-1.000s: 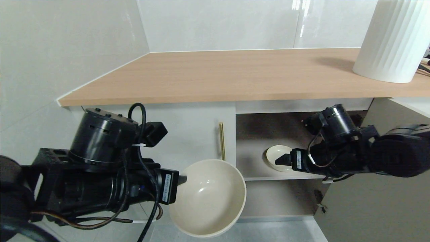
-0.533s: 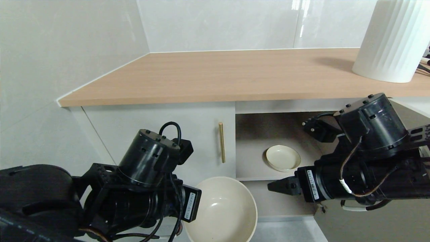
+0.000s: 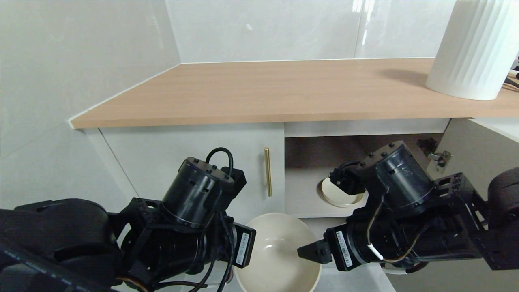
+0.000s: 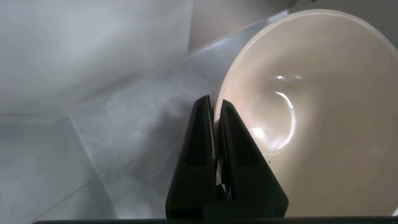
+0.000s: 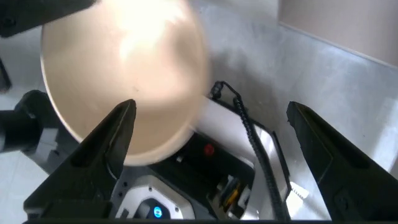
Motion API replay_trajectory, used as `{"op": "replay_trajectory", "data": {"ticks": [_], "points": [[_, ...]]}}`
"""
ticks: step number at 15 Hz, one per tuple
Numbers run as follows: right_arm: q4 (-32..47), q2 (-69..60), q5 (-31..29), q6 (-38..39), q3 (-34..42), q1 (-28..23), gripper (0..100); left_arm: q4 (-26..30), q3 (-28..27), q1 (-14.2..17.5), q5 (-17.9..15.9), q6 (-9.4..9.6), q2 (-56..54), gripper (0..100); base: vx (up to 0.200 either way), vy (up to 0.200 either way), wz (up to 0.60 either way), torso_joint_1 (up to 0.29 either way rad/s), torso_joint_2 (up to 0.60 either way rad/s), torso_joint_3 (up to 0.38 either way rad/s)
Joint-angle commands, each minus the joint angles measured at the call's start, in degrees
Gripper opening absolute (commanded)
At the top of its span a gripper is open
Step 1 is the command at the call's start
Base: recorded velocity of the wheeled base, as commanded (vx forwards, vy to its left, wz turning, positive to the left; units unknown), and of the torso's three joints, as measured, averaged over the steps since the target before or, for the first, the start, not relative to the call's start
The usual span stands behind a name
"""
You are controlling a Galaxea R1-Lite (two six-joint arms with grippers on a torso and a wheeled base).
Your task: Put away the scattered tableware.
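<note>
A large cream bowl (image 3: pixel 277 257) hangs low in front of the cabinet, and my left gripper (image 4: pixel 214 115) is shut on its rim. The bowl's inside (image 4: pixel 298 124) faces up and holds nothing. My right gripper (image 3: pixel 309 252) sits just right of the bowl's rim, its fingers (image 5: pixel 121 121) spread wide open with nothing between them; the bowl (image 5: pixel 124 68) lies beyond them. A small cream plate (image 3: pixel 338 197) rests on the upper shelf (image 3: pixel 302 198) of the open cabinet, partly hidden behind my right arm.
A wooden counter (image 3: pixel 284 89) runs above the cabinet, with a tall white ribbed container (image 3: pixel 474 48) at its right end. The left cabinet door with a brass handle (image 3: pixel 267 172) is closed. The right door (image 3: pixel 478 150) stands open, hinge (image 3: pixel 440 156) showing.
My right gripper has come out of the cabinet, leaving the small plate on the shelf, and dropped down-left beside the bowl. My left arm has carried the bowl lower and to the right.
</note>
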Motion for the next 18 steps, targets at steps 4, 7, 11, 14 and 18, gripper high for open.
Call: {"op": "replay_trajectory", "data": {"ticks": [4,7,11,14,18], "points": [[-1.43,3.32,-0.11,0.03,-0.02,0.32,100,-1.05,-0.17,-0.61,0.04,0.05,2.54,0,0.000,0.000,0.00,0.000,0.00,0.000],[-1.61,3.50,-0.11,0.03,0.07,0.32,0,-1.05,-0.17,-0.61,0.21,0.05,2.46,0,0.000,0.000,0.00,0.000,0.00,0.000],[-1.61,3.94,-0.11,0.03,0.07,0.50,0,-1.05,-0.17,-0.61,0.30,0.05,2.46,0,0.000,0.000,0.00,0.000,0.00,0.000],[-1.61,3.94,-0.11,0.03,0.07,0.50,0,-1.05,-0.17,-0.61,0.30,0.05,2.54,0,0.000,0.000,0.00,0.000,0.00,0.000],[-1.61,4.29,-0.11,0.03,0.16,0.50,0,-1.05,-0.08,-0.61,0.48,0.05,2.72,0,0.000,0.000,0.00,0.000,0.00,0.000]]}}
